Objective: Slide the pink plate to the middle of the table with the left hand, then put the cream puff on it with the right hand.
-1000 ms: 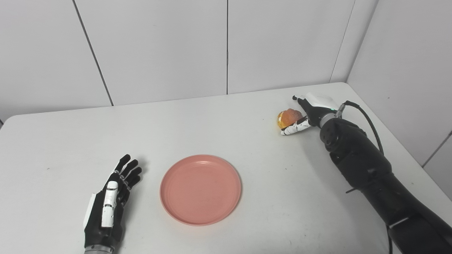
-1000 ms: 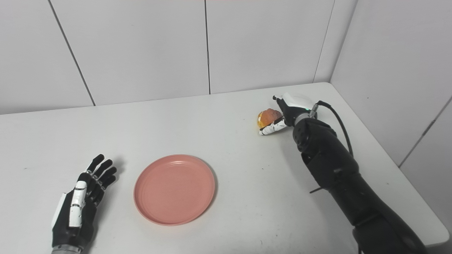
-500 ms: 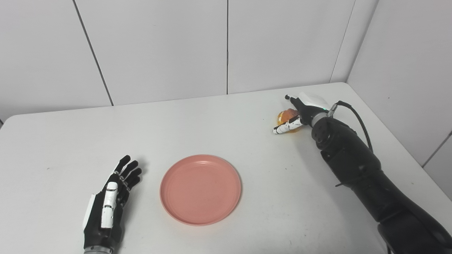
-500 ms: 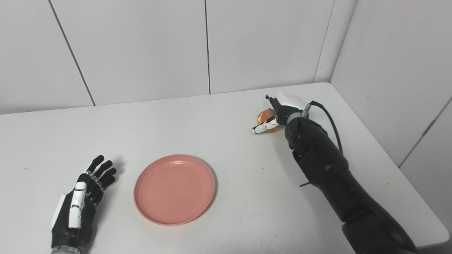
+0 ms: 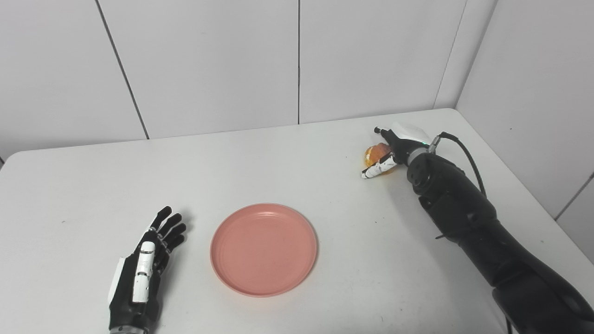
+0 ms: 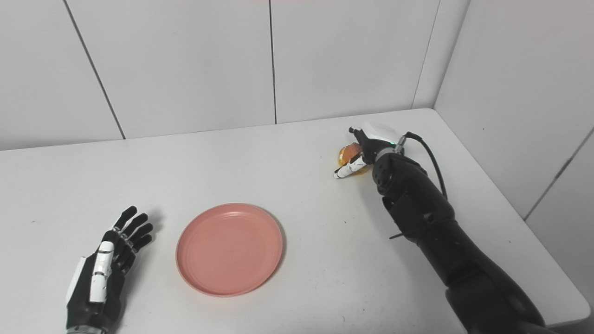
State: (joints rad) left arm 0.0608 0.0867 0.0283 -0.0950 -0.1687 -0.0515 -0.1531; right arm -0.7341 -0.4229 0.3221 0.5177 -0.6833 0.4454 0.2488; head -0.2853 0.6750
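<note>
The pink plate lies flat on the white table, near its middle and toward the front. My left hand rests open on the table, left of the plate and apart from it. The orange-brown cream puff sits on the table at the far right back. My right hand wraps it: fingers over its top and back, the white thumb across its front. The hand hides most of the puff. It also shows in the right eye view.
The table's right edge runs close behind my right arm, and a black cable loops off the wrist. White wall panels stand along the back and right sides.
My right hand moved left a little further over the cream puff, and the thumb drew in against its front. The plate has not moved; my left hand slid back slightly.
</note>
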